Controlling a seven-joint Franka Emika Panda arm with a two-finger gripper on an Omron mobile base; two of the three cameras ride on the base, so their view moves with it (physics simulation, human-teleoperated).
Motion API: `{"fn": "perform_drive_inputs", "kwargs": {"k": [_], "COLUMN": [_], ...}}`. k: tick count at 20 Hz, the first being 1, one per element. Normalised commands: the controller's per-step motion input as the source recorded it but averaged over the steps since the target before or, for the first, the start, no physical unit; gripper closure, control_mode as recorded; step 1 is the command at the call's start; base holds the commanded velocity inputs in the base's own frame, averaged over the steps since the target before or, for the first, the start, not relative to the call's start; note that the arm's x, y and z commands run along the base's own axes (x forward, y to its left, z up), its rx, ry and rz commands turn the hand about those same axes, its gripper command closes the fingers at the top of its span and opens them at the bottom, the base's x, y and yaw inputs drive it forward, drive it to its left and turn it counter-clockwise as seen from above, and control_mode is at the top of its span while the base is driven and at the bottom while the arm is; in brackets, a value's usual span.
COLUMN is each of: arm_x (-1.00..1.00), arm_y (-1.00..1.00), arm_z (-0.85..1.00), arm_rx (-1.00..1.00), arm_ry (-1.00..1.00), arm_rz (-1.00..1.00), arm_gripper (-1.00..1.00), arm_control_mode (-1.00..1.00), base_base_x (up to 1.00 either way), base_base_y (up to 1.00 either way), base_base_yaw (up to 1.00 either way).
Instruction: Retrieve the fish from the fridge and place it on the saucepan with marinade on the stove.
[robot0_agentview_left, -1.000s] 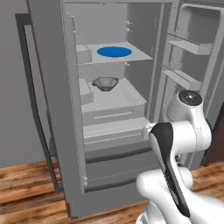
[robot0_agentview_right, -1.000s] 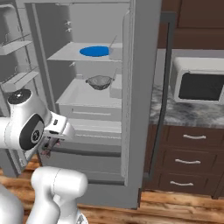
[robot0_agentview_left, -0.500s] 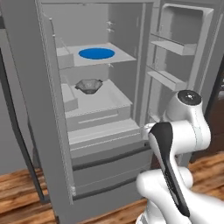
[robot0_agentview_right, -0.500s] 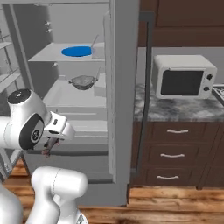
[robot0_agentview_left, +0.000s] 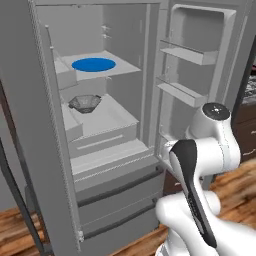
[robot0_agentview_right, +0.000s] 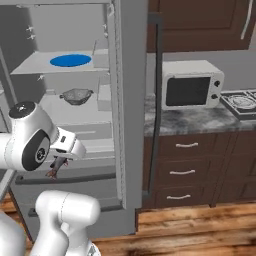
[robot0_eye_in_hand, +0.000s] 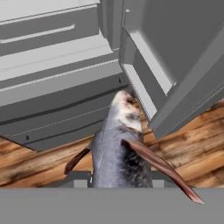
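Showing the tall grey French-door fridge with its doors swung wide, the left base view fills most of its frame with the lit interior; a round blue plate lies on the upper shelf at upper centre; a grey faceted bowl sits on the shelf below it, left of centre; the open right door with its moulded door bins occupies the upper right; the white arm with dark joints rises at lower right over wooden plank flooring.

Right base view: the fridge stands at left and centre; the blue plate and the faceted bowl appear at upper left; the gripper sits at lower left, outside the cabinet, in front of the lower drawers; it pinches the small dark grey-brown fish, which hangs beneath it; a white microwave rests on a grey marbled counter at right; the black stove shows at the right edge; dark wooden drawers stand below.

Hand view: the fish fills lower centre, clamped between the jaws, head pointing up the frame and a reddish fin trailing to lower right; grey fridge drawer fronts lie behind it; wooden flooring is beneath.
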Motion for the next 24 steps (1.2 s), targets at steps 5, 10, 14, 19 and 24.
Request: {"fn": "perform_drive_inputs", "kwargs": {"k": [5, 10, 14, 19, 24], "arm_x": [0.0, 0.0, 0.0, 0.0, 0.0], "arm_y": [0.0, 0.0, 0.0, 0.0, 0.0], "arm_z": [0.0, 0.0, 0.0, 0.0, 0.0], "arm_rx": [0.0, 0.0, 0.0, 0.0, 0.0], "arm_ry": [0.0, 0.0, 0.0, 0.0, 0.0], "arm_rz": [0.0, 0.0, 0.0, 0.0, 0.0], "arm_gripper": [1.0, 1.0, 1.0, 1.0, 1.0], "arm_control_mode": [1.0, 1.0, 1.0, 1.0, 1.0], "base_base_x": [-0.98, -1.0, -1.0, -1.0, -1.0], "base_base_y": [0.69, 0.02, -0.23, -0.46, -0.84], "base_base_yaw": [-0.27, -0.54, -0.57, -0.5, -0.31]}}
